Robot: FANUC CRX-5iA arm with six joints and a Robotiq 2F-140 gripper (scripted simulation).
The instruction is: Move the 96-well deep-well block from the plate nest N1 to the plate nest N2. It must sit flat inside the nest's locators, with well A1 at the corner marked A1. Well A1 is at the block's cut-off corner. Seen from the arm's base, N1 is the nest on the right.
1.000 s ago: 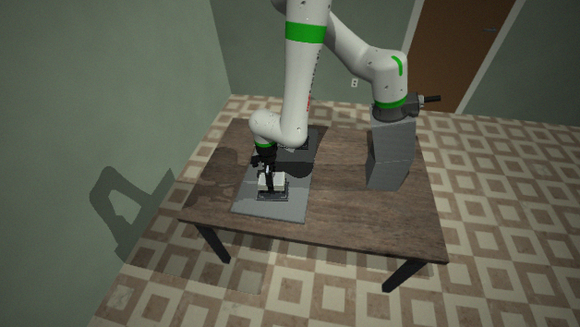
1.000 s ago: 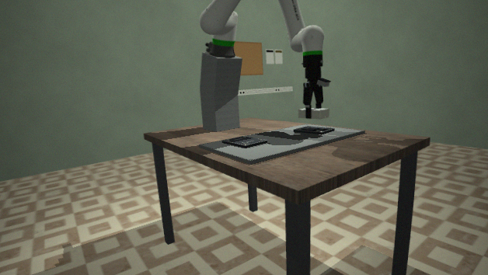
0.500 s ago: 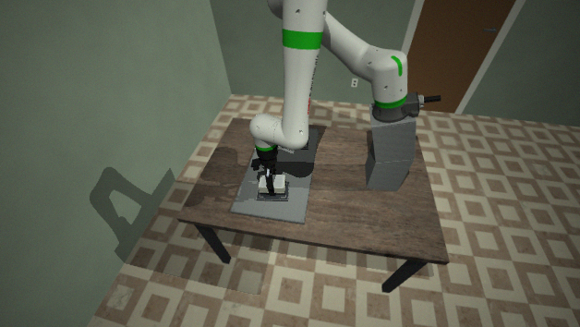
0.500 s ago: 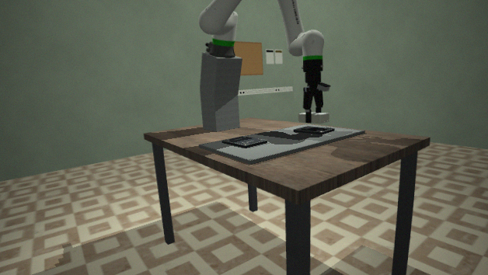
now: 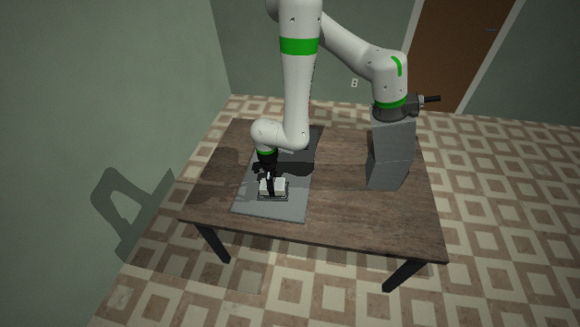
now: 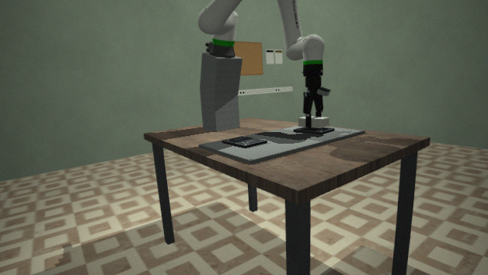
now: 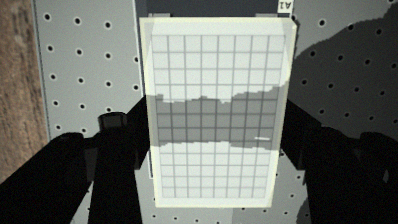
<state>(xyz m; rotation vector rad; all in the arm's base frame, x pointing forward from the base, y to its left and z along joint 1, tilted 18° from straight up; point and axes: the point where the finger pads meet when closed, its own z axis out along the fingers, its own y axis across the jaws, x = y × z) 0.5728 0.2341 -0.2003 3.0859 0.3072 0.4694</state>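
Observation:
My gripper [image 5: 272, 184] [image 6: 313, 117] [image 7: 212, 107] is shut on the long sides of the white 96-well deep-well block [image 5: 265, 186] [image 6: 320, 122] [image 7: 217, 65]. The block hangs level, very low over a black plate nest [image 5: 273, 198] [image 6: 324, 130] at one end of the grey perforated mat [image 5: 272, 211] [image 6: 256, 154] [image 7: 75, 65]. I cannot tell whether it touches the nest. In the wrist view the block hides nearly all of the nest, and a white A1 label [image 7: 285, 6] shows just past the block's upper right corner. The other nest [image 6: 245, 141] is empty.
The mat lies on a wooden table [image 5: 369, 208] [image 6: 350, 155] [image 7: 15, 75]. The arm's grey pedestal [image 5: 390, 152] [image 6: 219, 97] stands on the table beside the mat. In the top view the arm hides the mat's far end.

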